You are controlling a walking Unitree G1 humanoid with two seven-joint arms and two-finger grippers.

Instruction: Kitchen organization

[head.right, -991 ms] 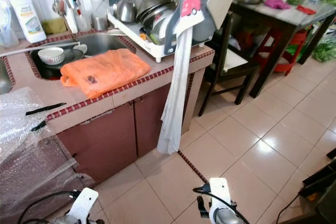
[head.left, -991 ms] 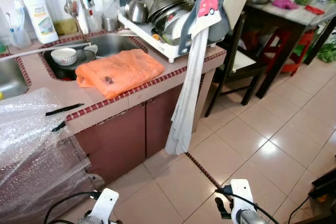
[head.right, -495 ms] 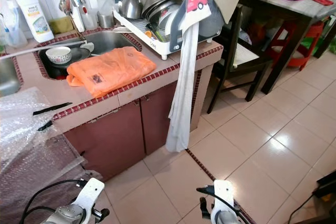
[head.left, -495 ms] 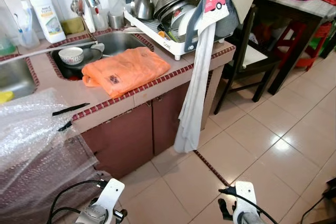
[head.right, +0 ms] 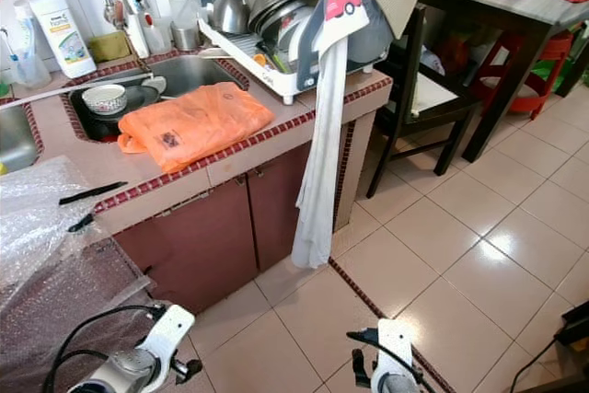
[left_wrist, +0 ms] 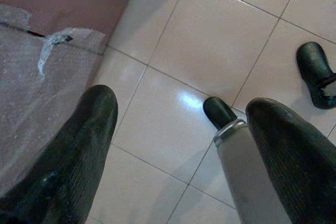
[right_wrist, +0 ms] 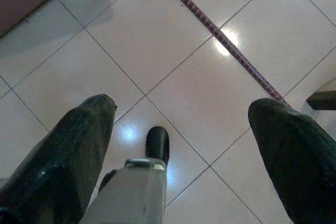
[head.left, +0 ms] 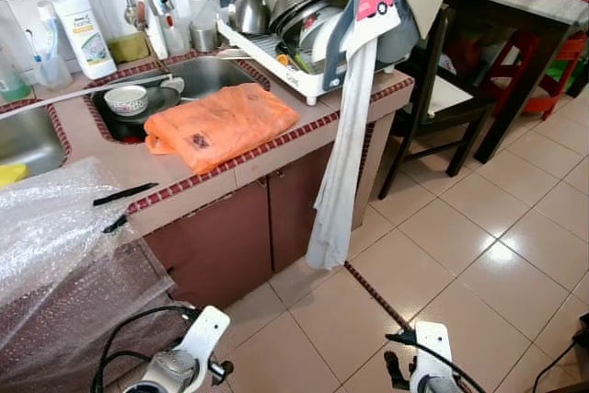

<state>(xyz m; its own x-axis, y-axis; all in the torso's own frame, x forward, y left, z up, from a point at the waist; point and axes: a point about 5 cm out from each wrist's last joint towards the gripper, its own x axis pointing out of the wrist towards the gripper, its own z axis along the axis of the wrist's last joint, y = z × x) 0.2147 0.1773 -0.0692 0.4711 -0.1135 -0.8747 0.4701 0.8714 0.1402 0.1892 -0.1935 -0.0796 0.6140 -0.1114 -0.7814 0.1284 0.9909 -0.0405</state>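
An orange plastic bag [head.left: 221, 121] lies flat on the tiled counter [head.left: 175, 186] in front of the sink [head.left: 198, 75]. In the sink sits a small patterned bowl [head.left: 126, 98] on a dark pan. To the right, a white dish rack [head.left: 294, 34] holds pots and plates. A long grey towel [head.left: 342, 172] hangs from the rack down past the counter edge. Both arms hang low over the floor. My left gripper [left_wrist: 181, 103] is open with nothing in it, and my right gripper [right_wrist: 184, 106] is open and empty too.
Bubble wrap [head.left: 51, 227] covers the counter's left end and drapes down the front. Two thin black items [head.left: 124, 194] lie beside it. A soap bottle [head.left: 83, 29] stands at the wall. A dark chair [head.left: 442, 98] and a table [head.left: 543, 6] stand on the right, with tiled floor [head.left: 479, 255] between.
The whole picture has shifted as the camera turned slightly left. Nothing on the counter has moved. My left arm shows a little higher at the bottom edge.
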